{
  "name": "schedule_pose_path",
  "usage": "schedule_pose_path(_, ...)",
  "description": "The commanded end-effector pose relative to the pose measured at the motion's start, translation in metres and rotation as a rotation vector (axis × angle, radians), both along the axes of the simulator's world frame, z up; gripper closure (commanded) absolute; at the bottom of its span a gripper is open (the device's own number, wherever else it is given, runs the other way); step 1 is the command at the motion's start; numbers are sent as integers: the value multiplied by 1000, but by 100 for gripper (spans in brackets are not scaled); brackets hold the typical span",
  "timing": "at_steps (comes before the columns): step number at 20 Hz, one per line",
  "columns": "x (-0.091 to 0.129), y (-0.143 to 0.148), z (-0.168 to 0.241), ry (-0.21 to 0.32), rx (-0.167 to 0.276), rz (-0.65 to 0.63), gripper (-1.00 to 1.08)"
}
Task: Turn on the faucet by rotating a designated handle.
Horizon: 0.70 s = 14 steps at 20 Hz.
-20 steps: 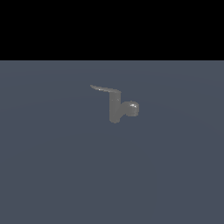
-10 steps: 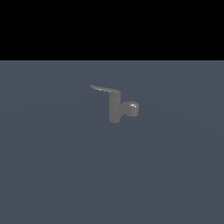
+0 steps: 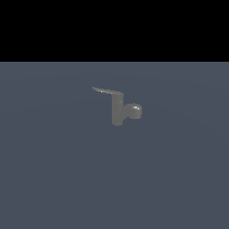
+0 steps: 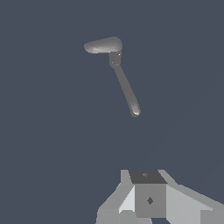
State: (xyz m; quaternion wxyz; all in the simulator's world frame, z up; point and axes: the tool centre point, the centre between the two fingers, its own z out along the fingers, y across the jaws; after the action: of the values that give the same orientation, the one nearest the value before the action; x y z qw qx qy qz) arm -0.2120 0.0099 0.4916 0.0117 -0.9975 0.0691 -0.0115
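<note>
The faucet [image 3: 117,112] is a small dull-grey upright cylinder with a long shiny-tipped bar, seen nearly end-on, on the side toward the exterior view's right. Its handle [image 3: 107,91], a long thin flat lever, juts from the top toward the exterior view's left. The wrist view looks down on the faucet [image 4: 114,57], showing the handle [image 4: 126,87] as a broad flat paddle and the slim bar at its full length. My gripper [image 4: 146,177] shows only as grey and white blocks at that picture's edge, well apart from the handle's tip and touching nothing. The arm does not appear in the exterior view.
The faucet stands on a flat blue-grey surface [image 3: 58,179] that fills both views. A black band runs across the upper part of the exterior view.
</note>
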Motion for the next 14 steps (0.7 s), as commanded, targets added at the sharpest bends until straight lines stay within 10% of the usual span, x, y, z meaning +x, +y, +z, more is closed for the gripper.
schedule_pose_path(1, 14, 2, -3, 4, 15, -41, 108)
schedule_pose_path(14, 117, 16, -41, 45, 91, -355, 108)
